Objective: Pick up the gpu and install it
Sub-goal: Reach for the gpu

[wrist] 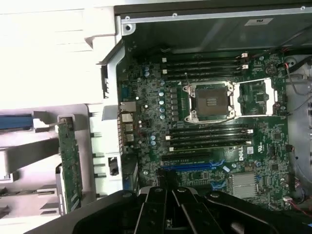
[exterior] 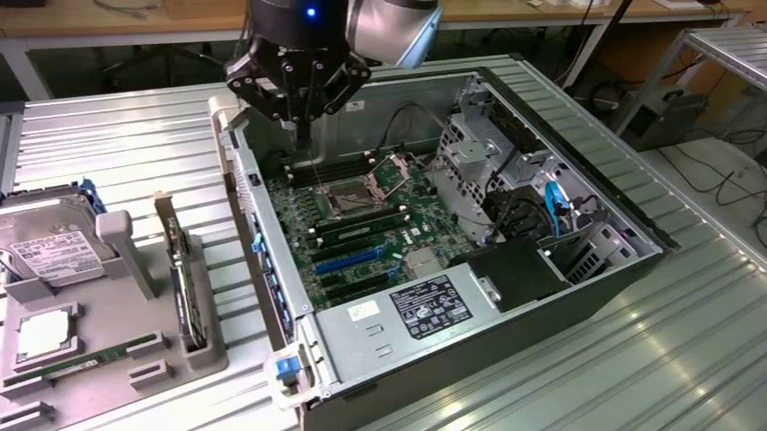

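The end effector [exterior: 302, 135] is seen hanging over the far end of the open computer case [exterior: 540, 314], fingers pressed together with nothing gripped, and the motherboard [exterior: 359, 224] is spread out below it toward five o'clock in the exterior view. The gpu [exterior: 182, 274] is found well apart from it, at about seven o'clock, stood on edge in a slot of the grey holder [exterior: 210, 355] on the ribbed surface [exterior: 120, 144], just beside the case wall. The hard drive [exterior: 48, 247] is spotted at nine o'clock of the gpu.
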